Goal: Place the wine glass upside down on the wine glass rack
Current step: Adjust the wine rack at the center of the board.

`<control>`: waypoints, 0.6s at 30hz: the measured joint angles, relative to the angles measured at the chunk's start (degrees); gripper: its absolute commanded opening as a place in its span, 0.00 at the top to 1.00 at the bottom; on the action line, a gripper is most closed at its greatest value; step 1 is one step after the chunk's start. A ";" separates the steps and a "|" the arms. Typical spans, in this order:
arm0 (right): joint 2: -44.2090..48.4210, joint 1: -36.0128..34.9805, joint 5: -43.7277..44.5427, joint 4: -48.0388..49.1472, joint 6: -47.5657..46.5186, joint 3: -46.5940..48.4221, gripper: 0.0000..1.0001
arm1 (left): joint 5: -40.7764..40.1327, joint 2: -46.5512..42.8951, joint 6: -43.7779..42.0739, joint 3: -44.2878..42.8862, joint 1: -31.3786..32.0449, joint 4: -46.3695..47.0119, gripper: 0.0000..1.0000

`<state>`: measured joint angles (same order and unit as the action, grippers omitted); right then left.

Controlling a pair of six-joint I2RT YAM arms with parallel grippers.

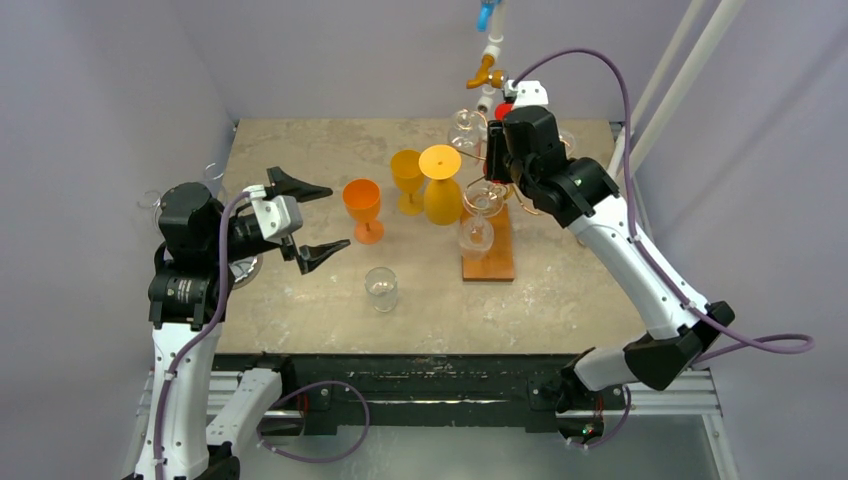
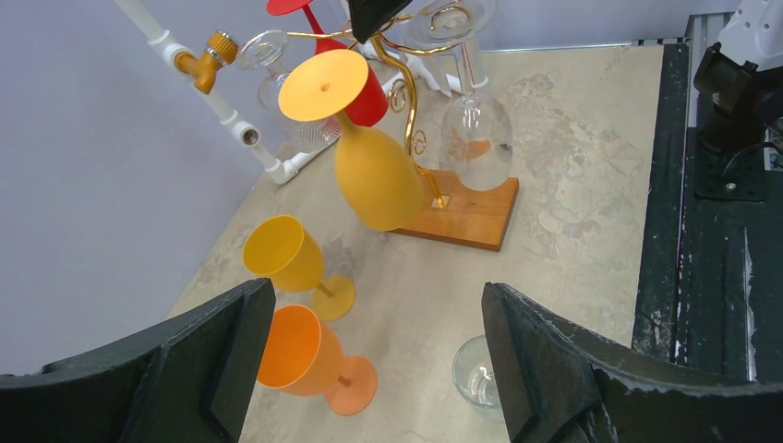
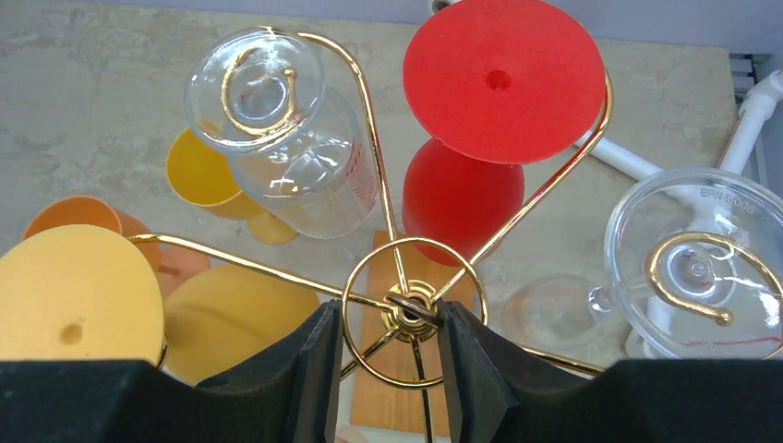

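Orange wine glass (image 1: 362, 205) stands upright on the worktop (image 1: 560, 290), foot down, well apart from the wine glass rack (image 1: 490, 262). From where I stand it looks like the one to go up next, since the left fingers (image 1: 322, 250) are spread wide and empty well above it and off to its left, pointing its way.

The right fingers (image 3: 305, 378) sit over the top of the rack, partly closed either side of the gold hub (image 3: 411, 309). I cannot tell whether they actually pinch it or only bracket it. My guess is they are there to steady the rack.

To do the pickup well, the left arm needs to centre itself first. In the left wrist view the orange glass lies off towards one finger rather than in the middle of the gap. The fingers should close on the stem or low on the bowl, so the foot stays free to slide into a rack arm once the glass is turned over.

The yellow glass (image 1: 407, 178) stands close behind, and a small clear glass (image 1: 381, 288) sits near the orange one. The approach should come down to the glass with care so neither gets nudged.

The arms in sight already carry a yellow-orange glass (image 1: 442, 195), a red glass (image 3: 457, 198) and clear ones. I cannot make out a free arm from here. The carry should come in low and slow, so the hanging bowls are not knocked.
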<state>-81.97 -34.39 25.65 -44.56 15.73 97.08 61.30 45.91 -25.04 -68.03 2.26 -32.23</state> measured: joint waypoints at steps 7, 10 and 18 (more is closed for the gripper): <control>2.23 -0.22 3.76 2.95 6.47 -3.50 1.00 | 0.02 -0.07 0.00 0.00 0.00 0.00 0.11; 3.28 -0.96 5.31 3.96 7.82 -4.85 1.00 | 0.02 -0.17 0.00 0.00 0.00 0.02 0.11; 4.04 -4.15 10.82 3.85 11.39 -5.70 1.00 | 0.04 -0.46 -0.02 0.00 0.00 0.00 0.11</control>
<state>-77.93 -38.54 36.47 -40.71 27.11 91.37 61.34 45.45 -25.06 -68.03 2.26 -32.23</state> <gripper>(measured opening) 0.068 0.889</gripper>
